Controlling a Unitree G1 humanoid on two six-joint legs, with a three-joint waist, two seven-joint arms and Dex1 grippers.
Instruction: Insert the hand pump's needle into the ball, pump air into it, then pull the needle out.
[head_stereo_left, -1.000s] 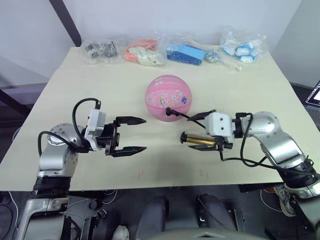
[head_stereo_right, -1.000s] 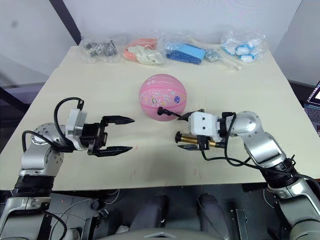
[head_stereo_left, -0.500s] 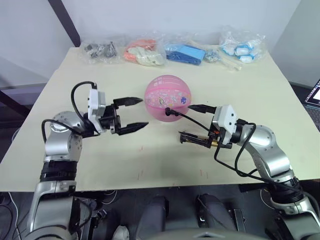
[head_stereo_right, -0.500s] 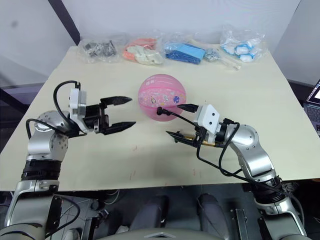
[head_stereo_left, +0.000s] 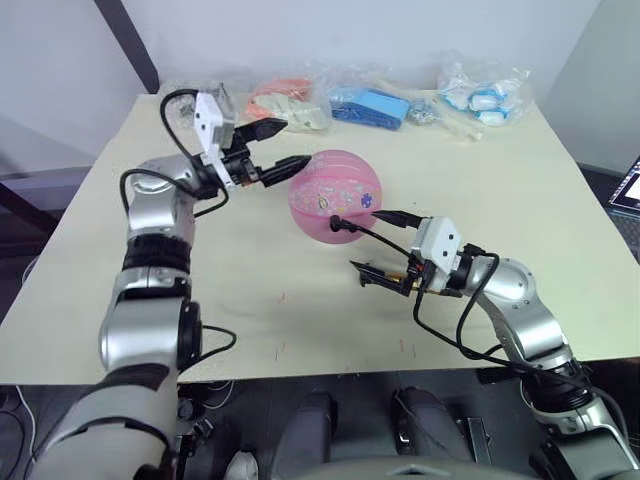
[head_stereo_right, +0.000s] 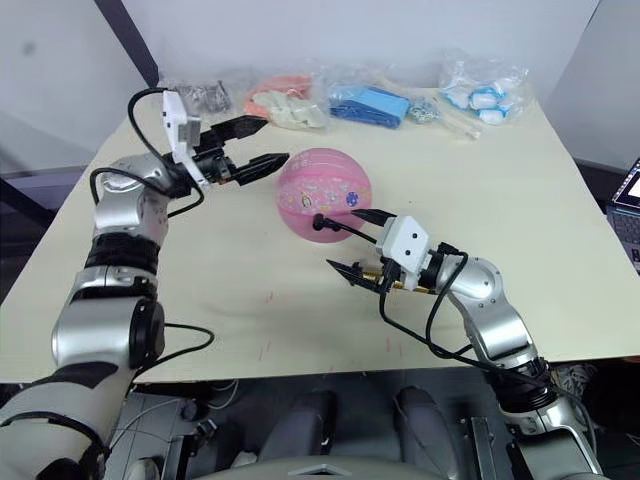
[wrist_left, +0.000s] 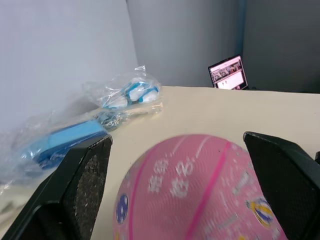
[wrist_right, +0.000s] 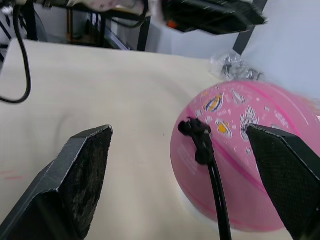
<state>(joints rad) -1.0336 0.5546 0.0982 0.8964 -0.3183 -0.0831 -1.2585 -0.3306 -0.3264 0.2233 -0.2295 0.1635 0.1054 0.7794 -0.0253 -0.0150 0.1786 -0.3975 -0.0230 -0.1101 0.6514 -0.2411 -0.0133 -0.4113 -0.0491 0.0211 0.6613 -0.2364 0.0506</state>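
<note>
Left claw (head_stereo_left: 277, 144) has swung up beside ball (head_stereo_left: 335, 195), spread | right claw (head_stereo_left: 387, 243) spread, pump not gripped | steady ball first, hose fitting (wrist_right: 196, 131) already at it.

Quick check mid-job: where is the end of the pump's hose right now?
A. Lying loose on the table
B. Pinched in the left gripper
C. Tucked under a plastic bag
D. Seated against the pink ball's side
D: the black fitting at the end of the hose sits on the side of the ball, away from both grippers.
</note>
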